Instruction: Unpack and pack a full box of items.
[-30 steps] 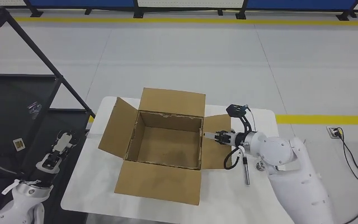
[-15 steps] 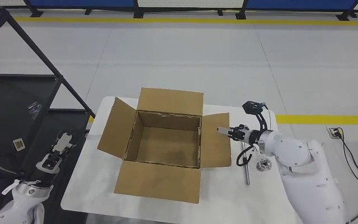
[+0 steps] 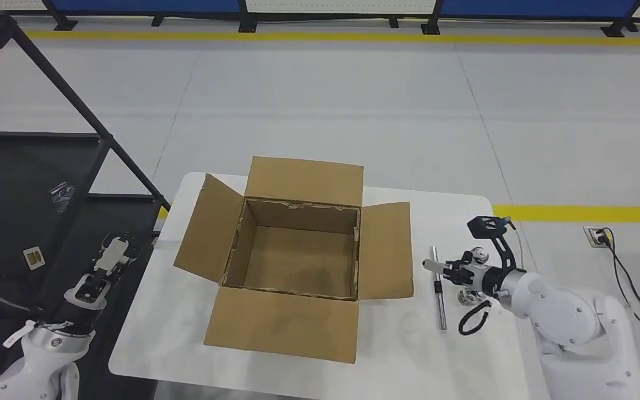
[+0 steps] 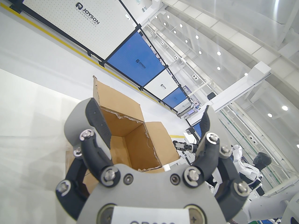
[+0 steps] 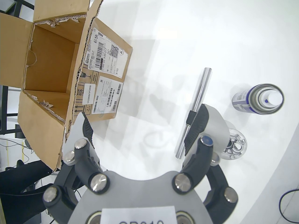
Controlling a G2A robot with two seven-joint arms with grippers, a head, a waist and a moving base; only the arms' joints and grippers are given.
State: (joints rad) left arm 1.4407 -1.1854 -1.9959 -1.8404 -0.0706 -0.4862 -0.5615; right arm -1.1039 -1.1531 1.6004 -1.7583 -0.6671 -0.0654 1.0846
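Heads up, your right gripper (image 5: 143, 115) is spread wide right by the metal rod (image 5: 198, 96) on the table (image 3: 400, 350), left gripper (image 4: 149, 107) is spread too off the table's other edge, and the open cardboard box (image 3: 300, 262) sits mid-table.

Pale grey floor (image 3: 350, 100) all round, with a yellow line (image 3: 300, 37) running past blue and white partition panels (image 4: 137, 61). A black metal frame (image 3: 100, 140) stands beside the white table (image 3: 400, 350), round ceiling lights (image 4: 218, 53) glow overhead, and that's possibly a floor socket (image 3: 597, 237).

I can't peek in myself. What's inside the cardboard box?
The cardboard box looks empty: only its bare brown floor and walls show. The strip behind its near wall is hidden.
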